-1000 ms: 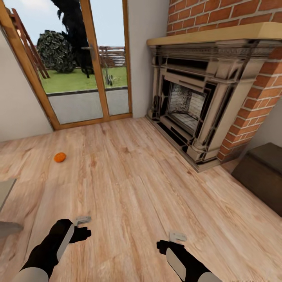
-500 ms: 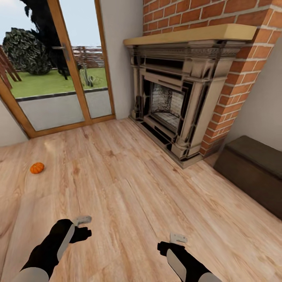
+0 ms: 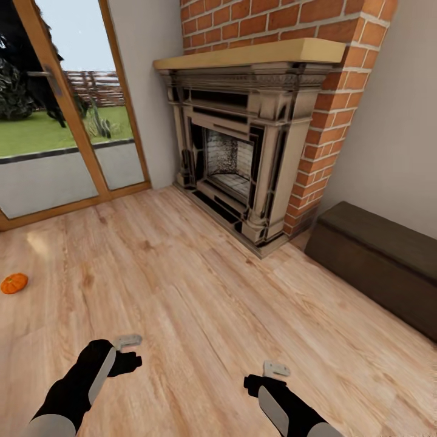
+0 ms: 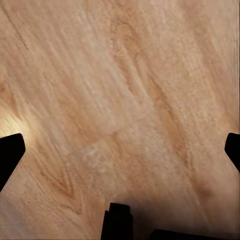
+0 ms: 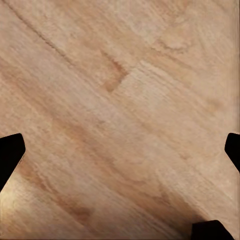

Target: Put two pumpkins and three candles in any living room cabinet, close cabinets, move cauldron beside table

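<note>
Head view: the left claw [image 3: 128,341] hangs low at about 7 o'clock, its pale fingertips just above the floorboards [image 3: 200,303], and the right claw [image 3: 276,368] sits at about 5 o'clock, likewise above bare boards. From here I cannot tell how far either pair of fingers is spread. In the left wrist view the dark fingertips [image 4: 11,156] stand at opposite edges with only wood grain between them, so the left claw is wide and holds nothing; the right wrist view gives the same picture, its fingertips [image 5: 10,154] far apart over empty planks, so the right claw is wide as well.

The floor is light, warm wood laid in long planks, running up to a brick chimney breast. A stone fireplace [image 3: 243,152] with a pale wooden mantel stands at 12 o'clock. A glazed door [image 3: 67,133] in a wooden frame is at 10 o'clock, with grass and a fence outside. At 3 o'clock, against the plain wall, a long, low dark brown cabinet [image 3: 376,261] sits shut. One orange pumpkin [image 3: 13,283] lies on the floor at 9 o'clock, well apart from both claws.

Both black forearms reach forward from the bottom edge, bent slightly inward, wrists level, claws pointed downward.
</note>
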